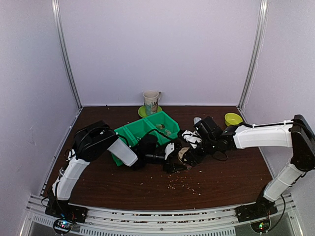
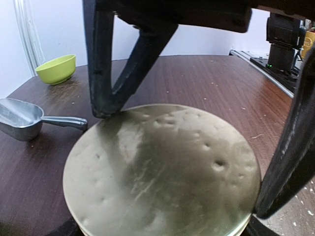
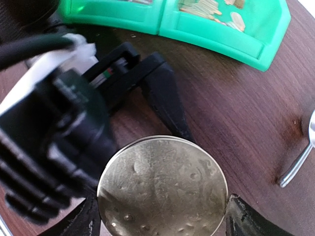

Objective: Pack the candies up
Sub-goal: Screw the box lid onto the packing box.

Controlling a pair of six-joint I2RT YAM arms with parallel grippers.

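Tiny loose candies (image 1: 183,185) are lying scattered across the dark wooden counter (image 1: 231,172), toward its front, just ahead of where the two arms are meeting. Behind them, at the middle of the counter, a round tan jar lid (image 3: 162,187) with a dented top is sitting. The left tool (image 2: 183,162) is gripping the jar's body below this lid. The right tool (image 3: 165,214) is straddling the same lid from the opposite side. Its fingers (image 3: 243,216) are sitting just beside the rim, and it is not possible to tell whether they are pressing on it. The two tools are crowding each other around the jar. Behind them, a green tray (image 1: 129,129) with compartments is holding pale yellowish pieces (image 3: 206,7) in one section. A metal scoop (image 2: 19,118) is lying on the counter near a yellow-green bowl (image 1: 233,118). At the back wall, a mug (image 1: 151,101) is standing on a green saucer (image 1: 142,112); its print is too small to read.
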